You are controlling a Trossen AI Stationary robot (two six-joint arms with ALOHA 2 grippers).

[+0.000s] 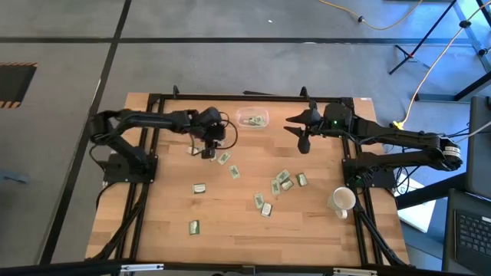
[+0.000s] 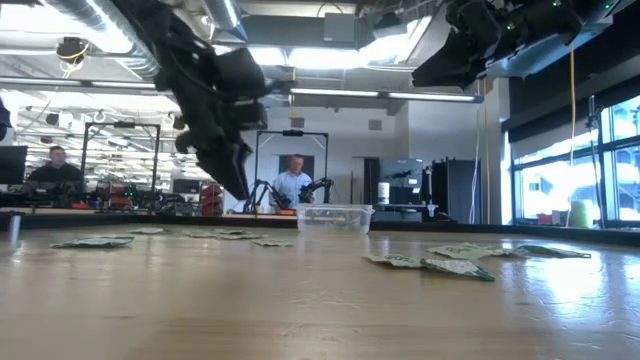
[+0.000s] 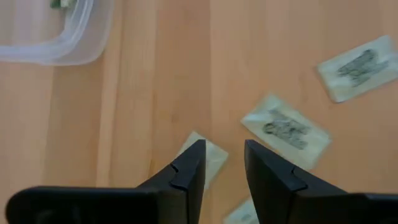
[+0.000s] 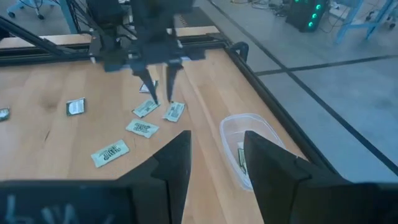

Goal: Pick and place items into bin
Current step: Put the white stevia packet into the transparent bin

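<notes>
Over the tabletop, high view: left claw (image 1: 208, 152) hangs at about 10 o'clock from the tabletop's (image 1: 230, 230) centre, above a small group of packets (image 1: 223, 158); the bin (image 1: 252, 119) sits at 12 o'clock near the far edge with at least one packet inside; a larger scatter (image 1: 282, 182) lies toward 4 o'clock; a white cup (image 1: 341, 201) stands at the right edge.

Right arm, high view: right claw (image 1: 304, 135) waits just right of the bin, fingers apart, holding nothing.

Low view: the left arm reaches down left of the bin (image 2: 334, 218); flat packets (image 2: 430, 264) lie along the tabletop; people sit in the room behind.

Left wrist view: left claw (image 3: 222, 163) is partly open and empty, one fingertip over the edge of a packet (image 3: 210, 155), another packet (image 3: 285, 129) just beside; bin corner (image 3: 56, 46) at 11 o'clock.

Right wrist view: right claw (image 4: 215, 154) open, the bin (image 4: 250, 127) just ahead of its fingers.

Advice: centre the left fingers across that one packet's narrow width before descending, so the neighbour is not caught too.
</notes>
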